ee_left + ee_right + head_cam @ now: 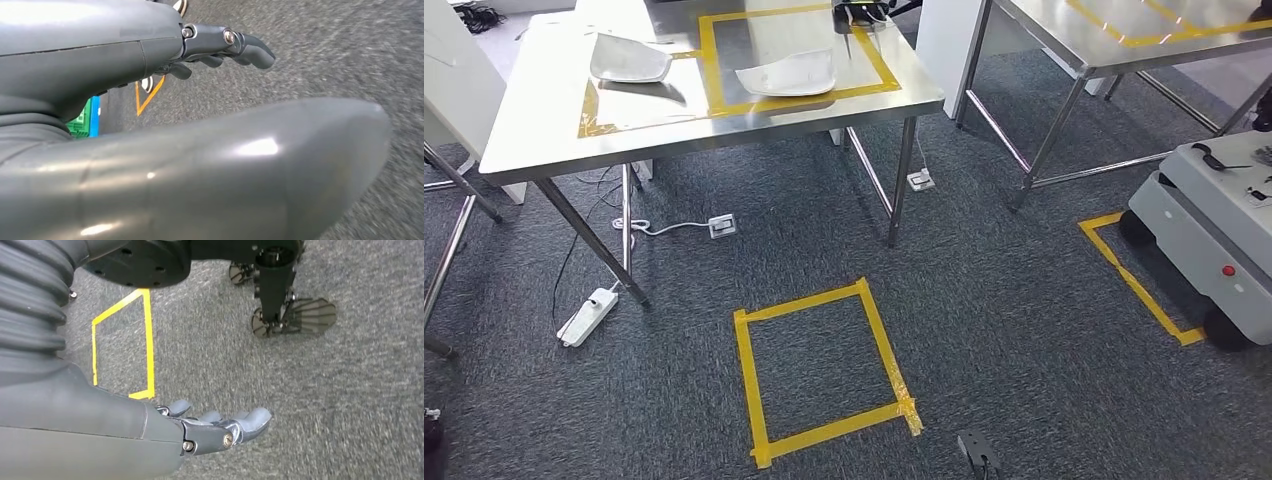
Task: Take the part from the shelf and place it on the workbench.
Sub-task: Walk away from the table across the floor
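Note:
Two white curved parts lie on the steel workbench (544, 130): one (629, 58) at its left, the other (787, 73) inside a yellow tape rectangle (714, 60). My left hand (125, 55) hangs over the grey carpet, its fingers (250, 50) stretched out and holding nothing. My right hand (150, 435) also hangs above the carpet, fingers (245, 422) apart and empty. Both hands are well away from the workbench.
A yellow tape square (746, 370) marks the carpet in front of the workbench. A white power strip (589, 315) and floor sockets (722, 226) lie by the table legs. A second steel table (1064, 40) stands back right, with a grey wheeled cart (1214, 220) beside it.

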`<control>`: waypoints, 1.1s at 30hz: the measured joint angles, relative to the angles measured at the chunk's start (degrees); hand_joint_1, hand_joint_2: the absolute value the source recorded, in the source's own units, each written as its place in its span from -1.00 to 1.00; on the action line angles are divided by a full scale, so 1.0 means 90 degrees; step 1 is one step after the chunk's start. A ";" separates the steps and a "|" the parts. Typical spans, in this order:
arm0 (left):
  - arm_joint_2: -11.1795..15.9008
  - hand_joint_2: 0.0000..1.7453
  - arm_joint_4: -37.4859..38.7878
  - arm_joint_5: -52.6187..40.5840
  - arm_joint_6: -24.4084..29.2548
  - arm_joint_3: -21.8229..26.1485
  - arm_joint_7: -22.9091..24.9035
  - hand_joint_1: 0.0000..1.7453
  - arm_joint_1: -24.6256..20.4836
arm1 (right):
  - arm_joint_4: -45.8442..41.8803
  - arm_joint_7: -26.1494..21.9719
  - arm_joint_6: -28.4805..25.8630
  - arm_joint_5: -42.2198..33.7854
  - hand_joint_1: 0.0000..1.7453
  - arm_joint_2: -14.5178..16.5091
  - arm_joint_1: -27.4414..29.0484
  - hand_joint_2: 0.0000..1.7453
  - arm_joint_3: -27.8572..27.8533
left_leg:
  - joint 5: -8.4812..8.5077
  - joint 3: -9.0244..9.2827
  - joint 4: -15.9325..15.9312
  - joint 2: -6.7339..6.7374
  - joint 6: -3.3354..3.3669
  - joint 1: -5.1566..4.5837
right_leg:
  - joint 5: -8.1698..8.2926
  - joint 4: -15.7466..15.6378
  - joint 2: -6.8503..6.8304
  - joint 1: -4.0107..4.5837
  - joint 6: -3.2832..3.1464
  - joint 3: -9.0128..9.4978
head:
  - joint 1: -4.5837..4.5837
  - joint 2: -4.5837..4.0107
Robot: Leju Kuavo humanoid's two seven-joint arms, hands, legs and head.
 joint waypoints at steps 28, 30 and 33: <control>-0.0090 -1.00 -0.0035 -0.0105 -0.0022 0.0005 0.0182 -1.00 -0.0188 | 0.0033 0.0240 -0.0069 0.0287 -1.00 0.0039 -0.0070 1.00 0.0072 | -0.0216 0.0363 -0.0034 0.0003 -0.0034 -0.0072 | 0.0092 0.0004 0.0005 0.0072 -0.0164 -0.0102 | -0.0042 0.0000; -0.0086 -1.00 -0.0036 -0.0130 -0.0024 0.0002 0.0196 -1.00 -0.0176 | 0.0036 0.0266 -0.0091 0.0268 -1.00 0.0042 -0.0062 1.00 0.0071 | -0.0190 0.0329 -0.0109 0.0005 0.0116 -0.0089 | 0.0210 -0.0023 0.0009 0.0068 -0.0089 -0.0113 | -0.0061 0.0000; -0.0074 -1.00 -0.0045 -0.0186 -0.0022 -0.0002 0.0222 -1.00 -0.0168 | 0.0049 0.0326 -0.0130 0.0245 -1.00 0.0050 -0.0030 1.00 0.0067 | 0.0037 0.0111 -0.0119 0.0051 0.0294 -0.0062 | -0.0282 0.0340 0.0041 0.0035 0.0028 -0.0267 | -0.0073 0.0000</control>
